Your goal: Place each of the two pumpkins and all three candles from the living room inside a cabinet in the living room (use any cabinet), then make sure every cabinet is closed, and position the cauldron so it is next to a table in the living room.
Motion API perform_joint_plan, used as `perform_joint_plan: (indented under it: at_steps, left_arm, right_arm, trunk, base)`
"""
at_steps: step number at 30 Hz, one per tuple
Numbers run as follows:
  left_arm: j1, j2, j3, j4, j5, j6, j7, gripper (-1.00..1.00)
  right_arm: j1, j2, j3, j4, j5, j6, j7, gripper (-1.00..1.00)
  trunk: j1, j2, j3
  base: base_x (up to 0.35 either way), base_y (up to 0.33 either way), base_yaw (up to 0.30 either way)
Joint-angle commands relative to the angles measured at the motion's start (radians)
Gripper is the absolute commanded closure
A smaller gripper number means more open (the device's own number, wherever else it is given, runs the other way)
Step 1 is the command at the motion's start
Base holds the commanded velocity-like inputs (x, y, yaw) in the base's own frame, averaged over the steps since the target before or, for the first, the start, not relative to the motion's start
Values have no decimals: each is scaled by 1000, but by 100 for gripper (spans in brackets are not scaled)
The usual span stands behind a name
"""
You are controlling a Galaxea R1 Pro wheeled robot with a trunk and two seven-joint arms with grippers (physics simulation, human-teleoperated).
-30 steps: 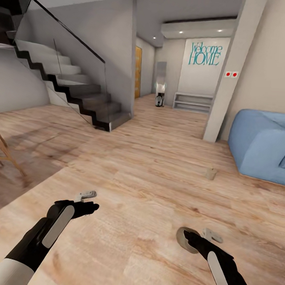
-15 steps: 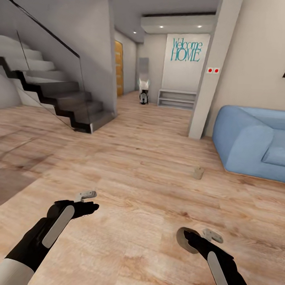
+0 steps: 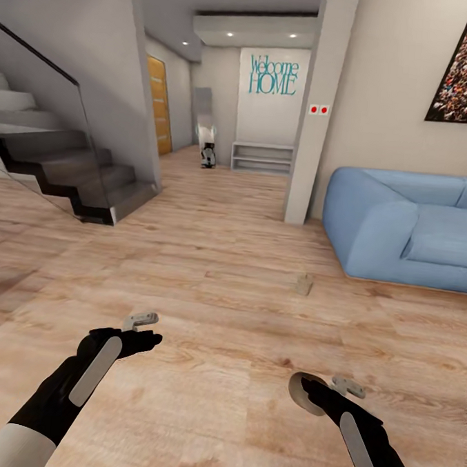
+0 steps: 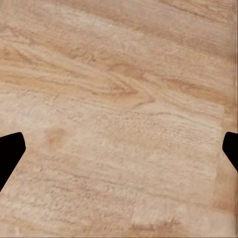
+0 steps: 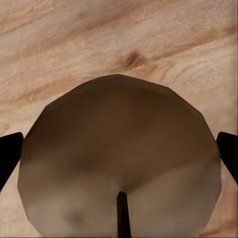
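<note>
Candle in the right hand, robot out on the open floor

The stubby beige-grey candle (image 5: 119, 158) sits clenched in the right gripper (image 3: 324, 391); a second candle (image 3: 304, 285) stands near the blue sofa (image 3: 406, 230). Left gripper (image 3: 143, 328) spread, empty. Keep the carry level, steer smoothly.

Head forward-down; wrists close over floor (image 4: 119, 99)

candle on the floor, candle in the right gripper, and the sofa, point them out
candle on the floor (image 3: 303, 285), head view, middle of its side
held candle (image 5: 119, 158), right wrist view, centre of its round end face
sofa (image 3: 372, 221), head view, the near armrest
</note>
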Motion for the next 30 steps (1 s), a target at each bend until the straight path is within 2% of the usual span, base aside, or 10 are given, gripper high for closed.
perform_joint_plan:
  at_steps: [1, 30]
  left_arm:
    - [0, 1, -2, -1, 11, 1, 10, -100]
    - [0, 0, -2, 2, 11, 1, 11, -100]
  right_arm:
    - [-1, 0, 1, -2, -11, 4, -8, 100]
    - [-1, 0, 2, 3, -10, 2, -8, 100]
  trunk:
    - [0, 0, -1]
    - [0, 0, -2]
  base:
    - [337, 0, -271]
    - [337, 0, -278]
